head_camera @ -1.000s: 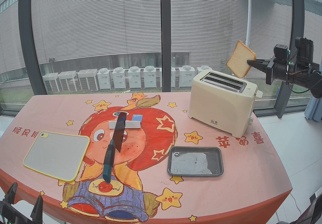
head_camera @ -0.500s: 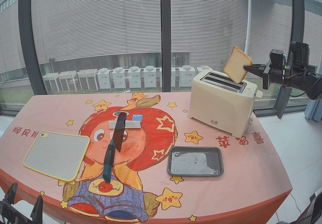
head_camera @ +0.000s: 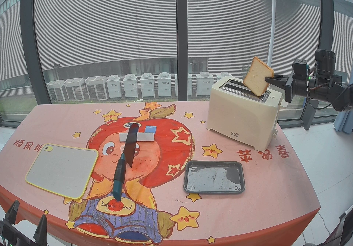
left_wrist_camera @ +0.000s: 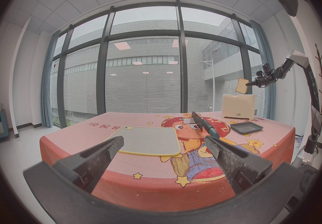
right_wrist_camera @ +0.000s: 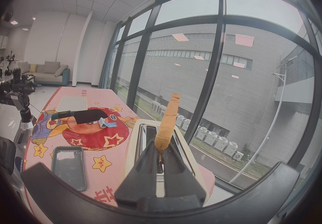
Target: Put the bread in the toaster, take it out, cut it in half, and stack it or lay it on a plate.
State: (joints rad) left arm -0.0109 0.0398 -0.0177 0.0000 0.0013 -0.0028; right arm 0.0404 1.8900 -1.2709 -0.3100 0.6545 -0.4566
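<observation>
While hanging over the toaster (head_camera: 242,114) at two o'clock, pinches tilted bread (head_camera: 257,81) in right gripper (head_camera: 269,79); spreads left gripper (left_wrist_camera: 163,141) wide, empty, at seven o'clock.

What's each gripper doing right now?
Left gripper: open, holding nothing.
Right gripper: shut on the bread, over the toaster.

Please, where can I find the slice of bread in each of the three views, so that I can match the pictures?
Head view: the bread is at the right, tilted, its lower corner over the toaster, held by the right gripper.
Left wrist view: the bread is small and far off, just above the toaster.
Right wrist view: the bread is edge-on, clamped in the right gripper.
Shared landmark: the cream toaster.
</observation>
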